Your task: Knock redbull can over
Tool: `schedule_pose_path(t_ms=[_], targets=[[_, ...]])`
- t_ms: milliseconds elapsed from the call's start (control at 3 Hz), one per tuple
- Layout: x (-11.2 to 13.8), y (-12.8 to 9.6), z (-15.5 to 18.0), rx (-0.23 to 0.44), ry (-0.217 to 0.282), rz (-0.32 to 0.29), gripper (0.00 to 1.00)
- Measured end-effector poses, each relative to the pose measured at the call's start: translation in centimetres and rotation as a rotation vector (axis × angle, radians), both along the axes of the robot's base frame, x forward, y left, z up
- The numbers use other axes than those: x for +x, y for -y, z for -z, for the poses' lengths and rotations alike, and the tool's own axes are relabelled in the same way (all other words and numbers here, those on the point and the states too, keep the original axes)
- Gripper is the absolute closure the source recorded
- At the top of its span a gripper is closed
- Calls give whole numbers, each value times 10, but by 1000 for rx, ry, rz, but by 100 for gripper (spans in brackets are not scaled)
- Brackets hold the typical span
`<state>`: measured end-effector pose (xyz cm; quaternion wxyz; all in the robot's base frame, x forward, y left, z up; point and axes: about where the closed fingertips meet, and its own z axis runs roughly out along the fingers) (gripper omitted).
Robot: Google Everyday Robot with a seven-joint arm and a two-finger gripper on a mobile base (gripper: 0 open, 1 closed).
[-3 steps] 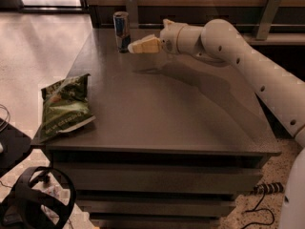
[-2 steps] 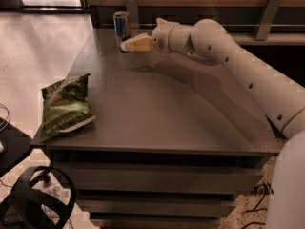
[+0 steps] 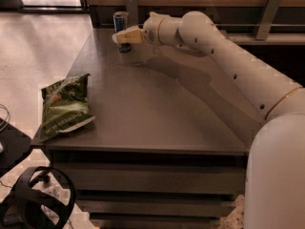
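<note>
The redbull can stands upright near the far left corner of the dark table. It is slim, blue and silver. My gripper reaches in from the right at the end of the white arm. Its yellowish fingers lie across the front of the can's lower half, at or very close to it, and hide that part. No orange fruit shows in view.
A green chip bag lies at the table's front left edge. A wooden wall and a dark rail run behind the table. A black wheeled object sits on the floor at the lower left.
My gripper has moved left along the back of the table, from right of the can to in front of it. The can still stands upright.
</note>
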<state>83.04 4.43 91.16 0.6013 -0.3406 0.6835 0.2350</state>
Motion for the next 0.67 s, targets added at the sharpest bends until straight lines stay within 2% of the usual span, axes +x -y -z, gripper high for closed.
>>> schedule_pose_path(t_ms=[667], targets=[[13,-26,16,55,-40,-1,0]])
